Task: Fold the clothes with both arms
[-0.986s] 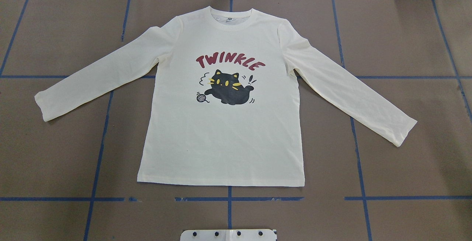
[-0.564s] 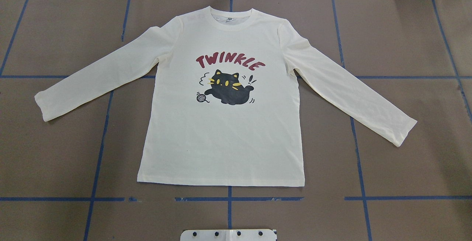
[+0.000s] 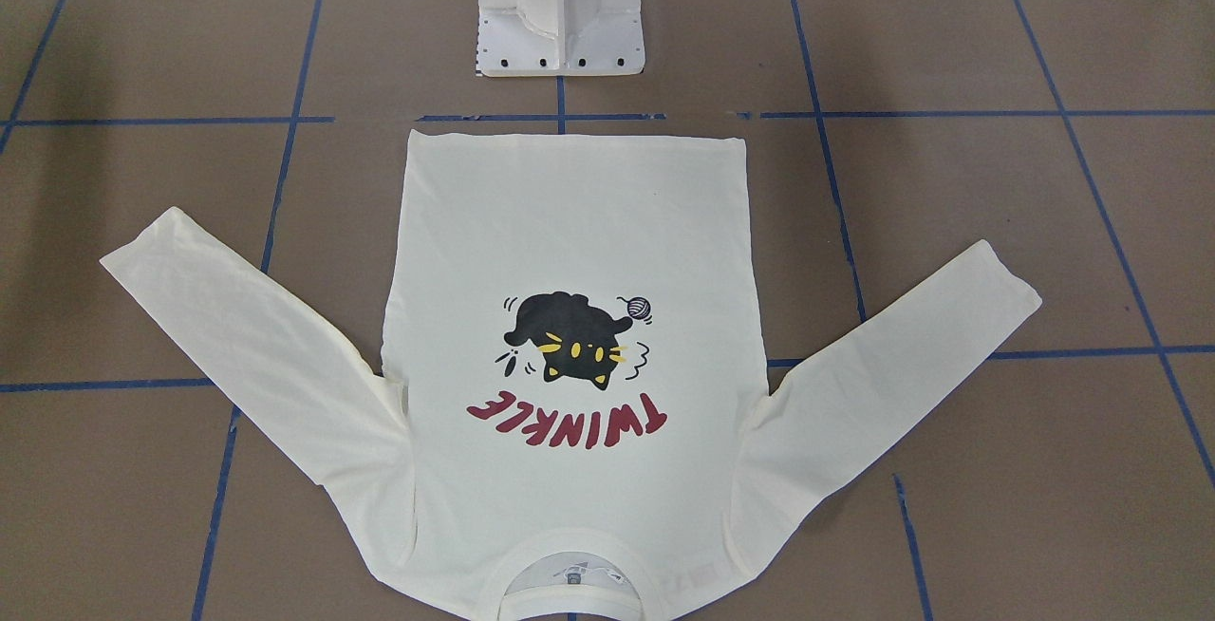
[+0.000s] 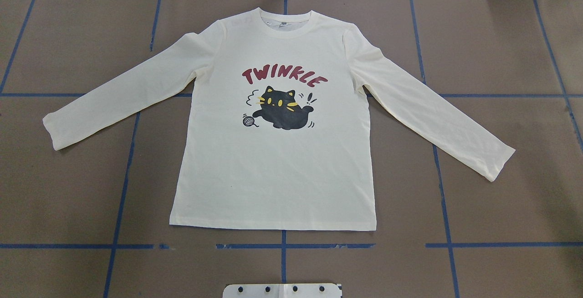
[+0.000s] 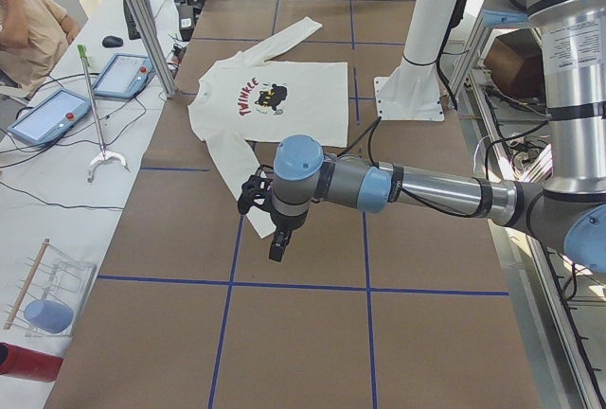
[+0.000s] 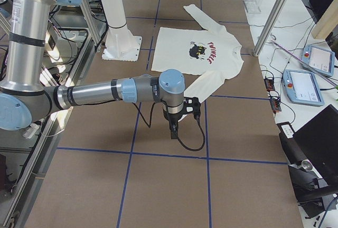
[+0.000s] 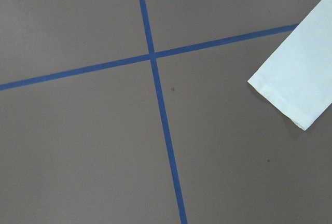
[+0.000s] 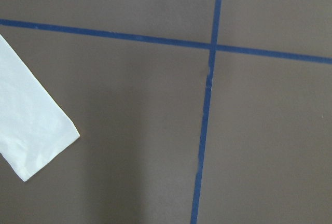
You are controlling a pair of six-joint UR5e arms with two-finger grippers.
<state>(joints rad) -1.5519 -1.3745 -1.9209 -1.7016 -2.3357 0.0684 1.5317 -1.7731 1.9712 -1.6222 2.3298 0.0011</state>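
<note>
A cream long-sleeved cotton T-shirt [image 4: 273,170] with a black-cat "TWINKLE" print lies flat and face up, sleeves spread, on the brown worktop [image 4: 68,188] gridded with blue tape lines [image 4: 123,188]. Only the side views show the left tool [image 5: 276,250] and right tool [image 6: 173,131], which hang above the worktop near the cuffs. Their opening cannot be told. The wrist views catch only a left cuff [image 7: 295,84] and a right cuff [image 8: 31,130]. A white pedestal base [image 3: 562,23] stands just beyond the hem.
</note>
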